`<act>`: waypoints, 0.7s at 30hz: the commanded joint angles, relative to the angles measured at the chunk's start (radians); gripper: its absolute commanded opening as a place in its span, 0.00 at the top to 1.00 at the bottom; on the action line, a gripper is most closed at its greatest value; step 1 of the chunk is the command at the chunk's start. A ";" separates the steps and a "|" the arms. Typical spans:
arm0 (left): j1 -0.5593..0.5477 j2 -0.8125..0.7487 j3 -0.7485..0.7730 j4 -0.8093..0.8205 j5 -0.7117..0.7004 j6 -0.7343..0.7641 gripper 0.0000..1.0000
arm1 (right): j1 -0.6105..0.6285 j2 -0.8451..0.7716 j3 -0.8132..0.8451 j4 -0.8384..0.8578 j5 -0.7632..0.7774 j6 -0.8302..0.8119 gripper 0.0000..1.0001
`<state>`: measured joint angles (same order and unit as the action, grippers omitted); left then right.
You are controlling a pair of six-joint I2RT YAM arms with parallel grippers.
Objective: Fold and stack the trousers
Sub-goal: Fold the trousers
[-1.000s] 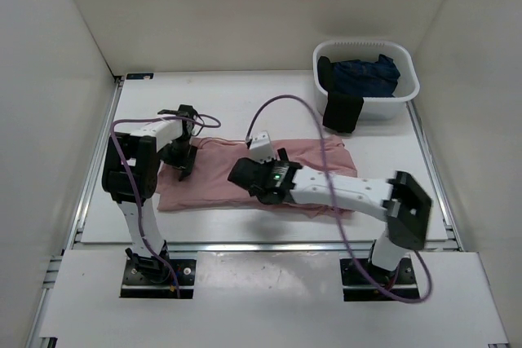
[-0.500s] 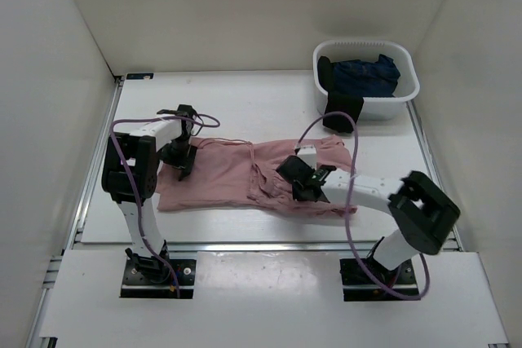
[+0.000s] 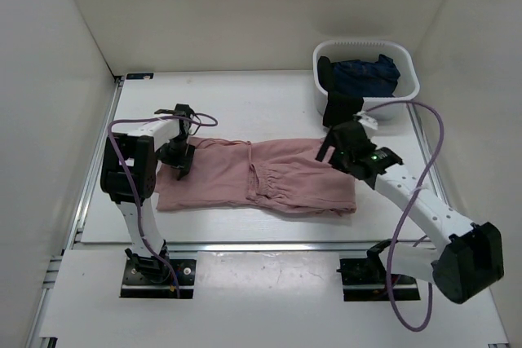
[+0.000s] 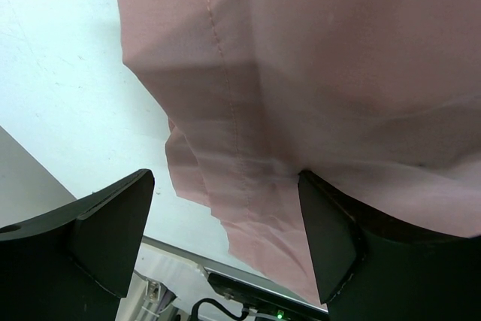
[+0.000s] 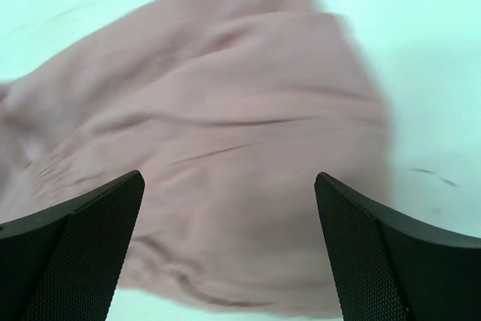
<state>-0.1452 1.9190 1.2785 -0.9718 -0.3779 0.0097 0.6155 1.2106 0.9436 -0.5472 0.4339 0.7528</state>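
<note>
dusty-pink trousers [image 3: 261,178] lie flattened across the table [image 3: 245,103]
both gape empty — left gripper [image 3: 181,164] at the far-left corner, right gripper [image 3: 333,151] over the right end; best to pinch matching corners through all layers, lifting evenly.

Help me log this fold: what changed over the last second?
The right gripper swept rightward across the trousers, from their middle to their right end, where its jaws stand open, holding nothing. That uncovered the gathered waist at mid-cloth. The left gripper stayed at the left end, and the trousers' outline barely changed.
</note>
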 commanded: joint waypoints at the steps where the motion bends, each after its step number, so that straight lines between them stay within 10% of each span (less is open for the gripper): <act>1: 0.009 -0.069 0.028 0.024 0.011 -0.010 0.11 | -0.163 -0.012 -0.130 -0.065 -0.194 -0.029 0.01; 11: 0.009 -0.077 0.038 0.024 0.042 -0.010 0.08 | -0.273 0.055 -0.368 0.150 -0.393 0.016 0.05; 13: 0.009 -0.086 0.038 0.024 0.042 -0.010 0.08 | -0.284 0.069 -0.391 0.150 -0.425 0.037 0.23; 17: 0.027 -0.138 0.061 0.024 0.089 -0.010 0.05 | -0.379 -0.030 -0.356 -0.021 -0.337 0.037 0.98; 21: 0.036 -0.169 0.097 0.002 0.131 -0.010 0.04 | -0.526 -0.187 -0.197 -0.279 -0.181 -0.030 1.00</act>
<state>-0.1184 1.8332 1.3155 -0.9699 -0.2962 0.0067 0.1680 1.1316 0.6243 -0.6083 0.1081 0.7696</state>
